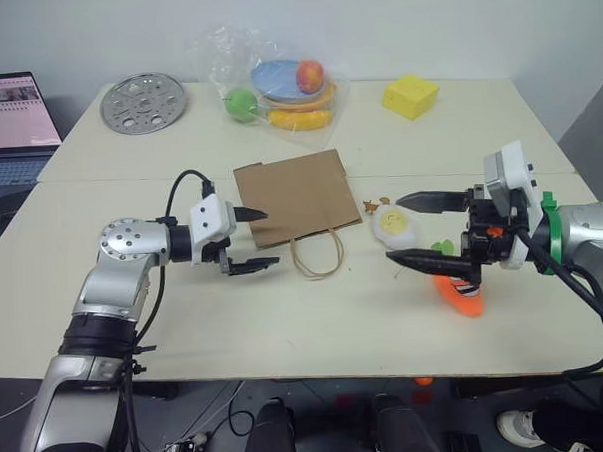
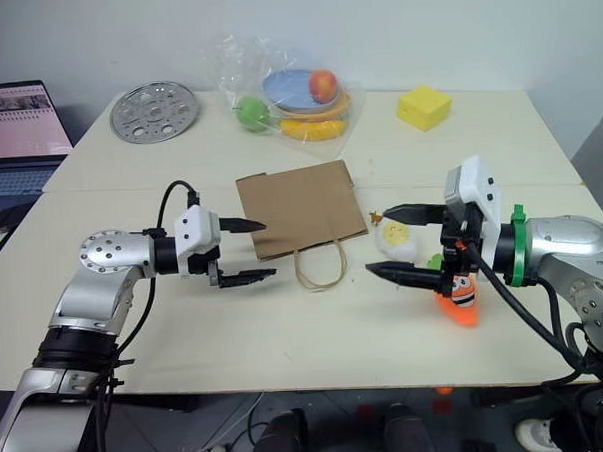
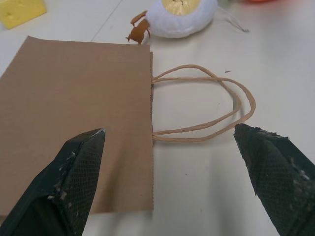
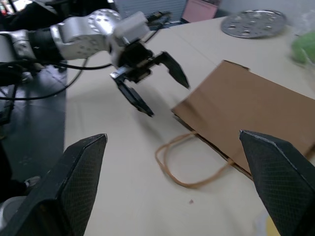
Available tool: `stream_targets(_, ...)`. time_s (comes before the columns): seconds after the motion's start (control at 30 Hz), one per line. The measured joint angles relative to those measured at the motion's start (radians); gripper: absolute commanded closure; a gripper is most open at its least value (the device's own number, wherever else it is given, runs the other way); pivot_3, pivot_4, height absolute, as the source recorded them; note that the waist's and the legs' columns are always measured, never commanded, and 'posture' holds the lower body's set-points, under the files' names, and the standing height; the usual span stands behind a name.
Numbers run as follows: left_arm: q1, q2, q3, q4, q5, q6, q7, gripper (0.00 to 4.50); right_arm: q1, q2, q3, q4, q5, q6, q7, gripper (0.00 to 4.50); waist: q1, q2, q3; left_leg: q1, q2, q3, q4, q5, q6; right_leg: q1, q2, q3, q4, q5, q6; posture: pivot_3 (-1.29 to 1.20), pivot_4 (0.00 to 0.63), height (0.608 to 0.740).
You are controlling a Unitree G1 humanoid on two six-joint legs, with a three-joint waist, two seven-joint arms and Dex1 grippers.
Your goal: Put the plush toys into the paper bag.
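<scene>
Partly hidden behind the right gripper (image 1: pixel 410 230), the orange carrot toy (image 1: pixel 462 294) shows just its lower body and a bit of green top, its face mostly covered. Beside it the white egg toy (image 1: pixel 395 225) lies on the tabletop (image 1: pixel 285 317), just off the right edge of the paper bag (image 1: pixel 296 196), which lies flat with its twine handles (image 1: pixel 319 253) looped toward the near edge. Both toys are outside the bag. The left gripper (image 1: pixel 263 239) hovers at the bag's left edge, jaws wide apart and empty; the right jaws are equally spread, holding nothing. Farther back sit a perforated metal disc (image 1: pixel 143 103), a clear plastic bag of fruit (image 1: pixel 281 92) and a yellow block (image 1: pixel 411 95). A laptop (image 1: pixel 12 124) is cut off at the left.
</scene>
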Motion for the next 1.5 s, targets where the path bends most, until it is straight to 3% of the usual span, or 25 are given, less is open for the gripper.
stream_targets(0.17,0.0,-0.023,-0.024,0.032,0.025,-0.11,-0.042,0.03,0.018,-0.001,-0.012,-0.011,0.006,0.005,-0.063,0.0,0.002,0.0,0.0,-0.001,0.0,0.0,0.0,0.0,0.0,0.0,0.0,0.0,0.0,0.0,0.0,0.0,0.15,0.74)
stream_targets(0.53,-0.026,-0.186,-0.113,0.065,0.116,-0.243,0.013,0.03,0.057,-0.004,-0.021,-0.051,0.034,0.025,-0.145,0.0,0.011,0.0,0.0,-0.001,0.0,0.0,0.001,0.0,0.0,0.0,0.0,0.0,0.0,0.0,0.0,0.0,0.15,0.74)
stream_targets(0.73,-0.064,-0.192,-0.138,0.162,0.174,-0.346,0.033,0.03,0.063,-0.01,-0.022,-0.051,0.049,0.026,-0.165,0.0,0.011,0.0,0.0,-0.001,0.0,0.0,0.001,0.0,0.0,0.0,0.0,0.0,0.0,0.0,0.0,0.0,0.15,0.74)
stream_targets(1.23,-0.108,-0.226,-0.133,0.24,0.158,-0.353,0.071,0.03,0.085,-0.022,-0.036,-0.05,0.051,0.023,-0.177,0.0,0.015,0.0,0.0,-0.001,0.0,-0.001,0.001,0.0,0.0,0.0,0.0,0.0,0.001,0.0,0.0,0.0,0.15,0.74)
stream_targets(1.5,-0.115,-0.226,-0.129,0.249,0.135,-0.349,0.057,2.35,0.085,-0.022,-0.036,-0.049,0.048,0.017,-0.177,0.0,0.015,0.0,0.0,-0.001,0.0,-0.001,0.001,0.0,0.0,0.0,0.0,0.0,0.001,0.0,0.0,0.0,0.15,0.74)
